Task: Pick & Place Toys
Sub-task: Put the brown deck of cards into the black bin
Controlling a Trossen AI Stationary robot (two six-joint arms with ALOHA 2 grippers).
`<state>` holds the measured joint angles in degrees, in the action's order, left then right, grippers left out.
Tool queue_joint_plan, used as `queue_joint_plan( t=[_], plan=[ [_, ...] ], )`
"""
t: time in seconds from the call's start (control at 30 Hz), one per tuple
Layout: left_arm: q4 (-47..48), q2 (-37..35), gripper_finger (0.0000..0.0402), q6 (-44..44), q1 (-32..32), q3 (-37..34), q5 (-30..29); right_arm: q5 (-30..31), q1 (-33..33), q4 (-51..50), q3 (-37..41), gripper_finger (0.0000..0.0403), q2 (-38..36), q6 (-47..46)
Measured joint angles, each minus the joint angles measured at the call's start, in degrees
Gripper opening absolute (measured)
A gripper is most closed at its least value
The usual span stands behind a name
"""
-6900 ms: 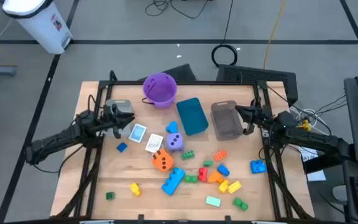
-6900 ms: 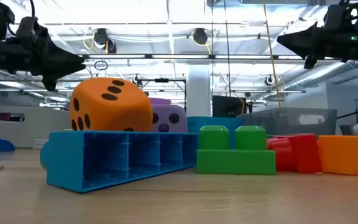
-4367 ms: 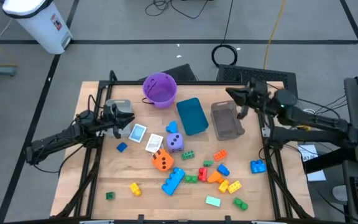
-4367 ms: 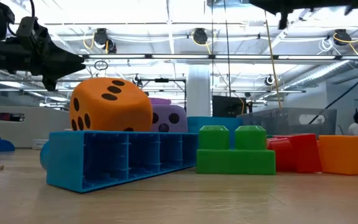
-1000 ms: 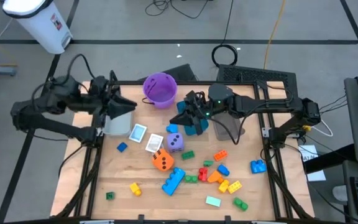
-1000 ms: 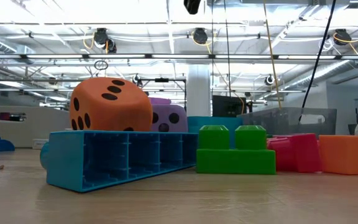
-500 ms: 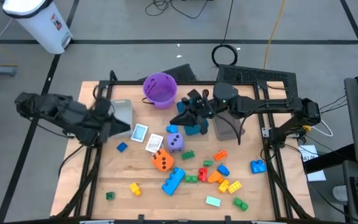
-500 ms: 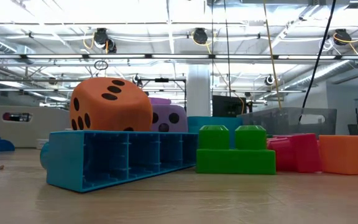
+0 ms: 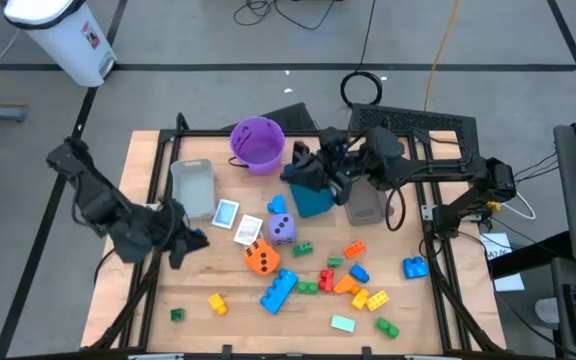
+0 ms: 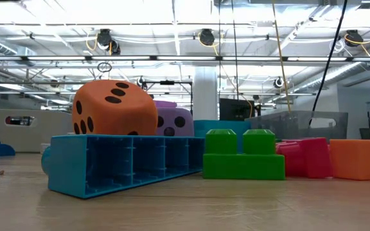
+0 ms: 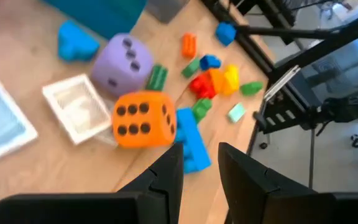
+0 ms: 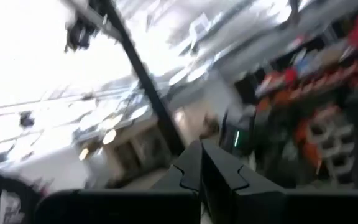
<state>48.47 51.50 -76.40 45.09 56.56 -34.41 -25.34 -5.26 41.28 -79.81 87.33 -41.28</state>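
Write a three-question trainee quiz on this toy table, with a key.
1. True or false: the orange die lies inside the purple bucket.
2. Which gripper hovers near the small blue brick at the table's left side? A) left gripper B) right gripper
3. Fill in: in the low view, the orange die shows behind a long ___ brick.

Key: 1 false; 2 A; 3 blue.
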Motion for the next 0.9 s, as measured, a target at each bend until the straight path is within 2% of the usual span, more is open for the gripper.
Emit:
queue_joint_plan(
  t=[0.13, 0.23, 0.37, 0.47, 0.6, 0.7, 0.8, 0.9],
  plan=[
    [-7.0, -0.7, 0.0106, -6.3, 7.1, -8.0, -4.9, 10.2, 0.5, 1.5, 0.0, 0.0004, 0.0, 2.4],
    [-14.6, -0.8, 0.0106, -9.5, 12.2, -14.1, -9.5, 14.8, 0.8, 2.6, 0.0, 0.0004, 0.0, 5.9],
    [-26.0, -0.6, 0.0106, -14.9, 16.7, -22.2, -13.5, 16.7, 2.4, 5.3, -0.3, 0.0004, 0.0, 11.9],
    [-34.6, 0.3, 0.0106, -19.0, 17.8, -27.8, -15.3, 17.0, 4.9, 3.0, -2.4, 0.0004, 0.0, 17.8],
    [-41.5, 2.6, 0.0106, -24.6, 17.8, -32.1, -16.1, 24.4, 9.4, -11.3, -7.3, 0.0004, 0.0, 30.1],
    [-41.4, 5.7, 0.0106, -30.8, 16.9, -32.9, -18.9, 32.8, 12.3, -25.0, -11.4, 0.0004, 0.0, 37.4],
    [-41.3, 9.7, 0.0106, -34.2, 14.2, -32.9, -18.8, 38.2, 14.1, -32.9, -13.2, 0.0004, -0.1, 40.3],
    [-41.4, 14.1, 0.0106, -38.6, 10.5, -32.9, -16.3, 39.0, 14.9, -38.6, -13.1, 0.0004, -1.0, 40.1]
  ],
)
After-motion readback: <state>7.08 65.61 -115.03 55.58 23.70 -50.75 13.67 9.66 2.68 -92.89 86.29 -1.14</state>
